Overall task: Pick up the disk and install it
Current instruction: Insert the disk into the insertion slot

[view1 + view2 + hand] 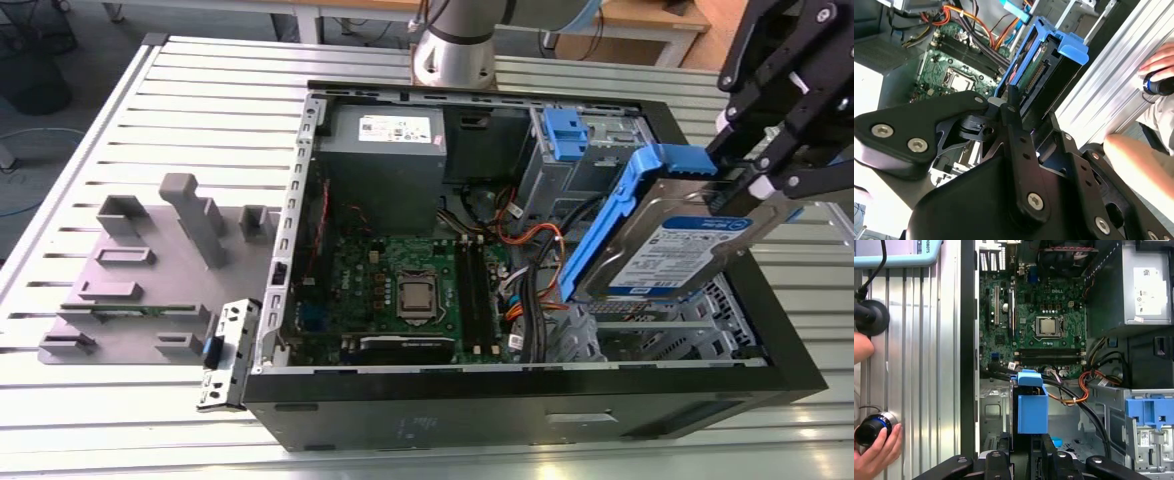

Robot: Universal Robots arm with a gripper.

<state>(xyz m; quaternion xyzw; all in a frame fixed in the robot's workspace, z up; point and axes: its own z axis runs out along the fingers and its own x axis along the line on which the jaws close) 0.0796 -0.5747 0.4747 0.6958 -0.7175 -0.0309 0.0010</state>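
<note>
Pickup done: pincer (758,185) clenched on the disk (674,245), tilted above the open case (507,390) at 3 o'clock; not yet seated.

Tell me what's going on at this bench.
The robot arm's claw is shut on the disk. It holds the disk on edge and tilted over the open computer case, above the metal drive cage at the exterior view's right. The disk is not seated yet. In the first wrist view, a person's hand grips a round black object on the table beside the case.
</note>
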